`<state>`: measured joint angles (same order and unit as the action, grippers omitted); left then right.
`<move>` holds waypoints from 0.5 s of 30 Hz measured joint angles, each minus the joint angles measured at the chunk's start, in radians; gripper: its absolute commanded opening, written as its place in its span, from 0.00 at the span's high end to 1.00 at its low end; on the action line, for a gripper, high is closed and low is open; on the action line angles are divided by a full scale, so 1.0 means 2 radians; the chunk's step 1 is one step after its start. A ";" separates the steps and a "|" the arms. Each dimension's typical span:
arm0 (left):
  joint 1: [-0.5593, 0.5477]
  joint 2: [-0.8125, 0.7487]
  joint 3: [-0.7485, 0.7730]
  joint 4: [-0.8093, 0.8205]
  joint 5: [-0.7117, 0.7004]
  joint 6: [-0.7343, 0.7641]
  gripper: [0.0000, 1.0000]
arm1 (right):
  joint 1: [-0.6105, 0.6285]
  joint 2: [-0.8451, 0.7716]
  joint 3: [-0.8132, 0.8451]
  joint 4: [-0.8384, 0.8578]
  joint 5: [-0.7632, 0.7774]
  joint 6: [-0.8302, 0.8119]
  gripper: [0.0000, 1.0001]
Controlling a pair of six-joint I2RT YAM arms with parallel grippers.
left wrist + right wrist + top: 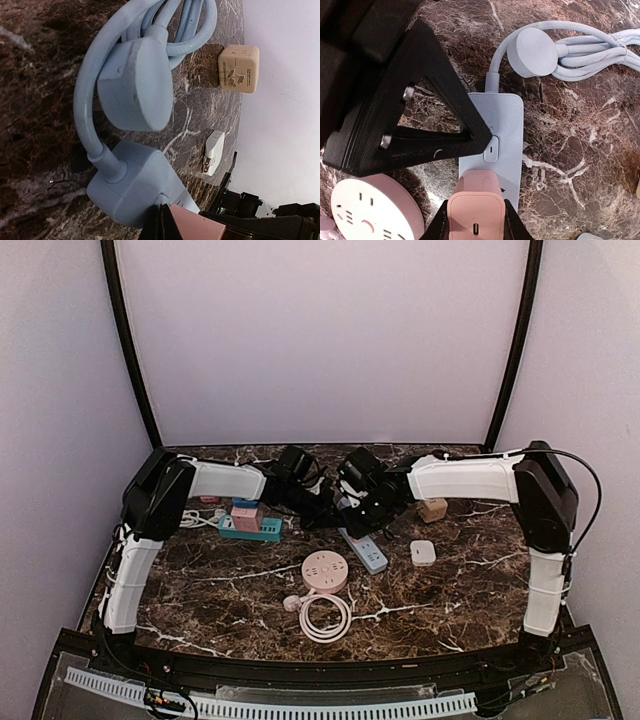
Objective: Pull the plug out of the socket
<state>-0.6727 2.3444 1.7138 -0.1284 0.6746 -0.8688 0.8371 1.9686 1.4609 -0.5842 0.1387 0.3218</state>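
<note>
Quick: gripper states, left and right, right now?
Left gripper: closed, holding nothing, tips against the blue power strip.
Right gripper: closed on the pink plug.

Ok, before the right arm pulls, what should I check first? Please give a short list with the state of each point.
1. Right gripper closed on the pink plug: ok.
2. Left gripper shut, with its tip on the power strip: ok.
3. Left tip pressing firmly enough to keep the strip down: cannot tell.
4. How deep the plug sits in the strip: cannot tell, the plug hides its own pins.
5. Coiled cable lying away from the plug: ok.
6. Round pink socket not touching the plug: ok, but it is close beside it.
</note>
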 measured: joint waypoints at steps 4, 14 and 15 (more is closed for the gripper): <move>-0.003 -0.003 -0.001 -0.011 0.002 0.006 1.00 | 0.000 0.003 0.006 -0.006 0.000 -0.001 0.92; -0.010 0.000 0.020 -0.049 -0.003 0.015 1.00 | 0.000 0.004 0.008 -0.008 0.002 -0.003 0.92; -0.012 0.001 0.022 -0.053 -0.005 0.016 1.00 | 0.000 0.004 0.008 -0.008 0.002 -0.003 0.92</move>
<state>-0.6960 2.3470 1.7584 -0.2340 0.6651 -0.8364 0.8371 1.9770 1.4776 -0.6010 0.1425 0.3149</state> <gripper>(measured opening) 0.004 0.251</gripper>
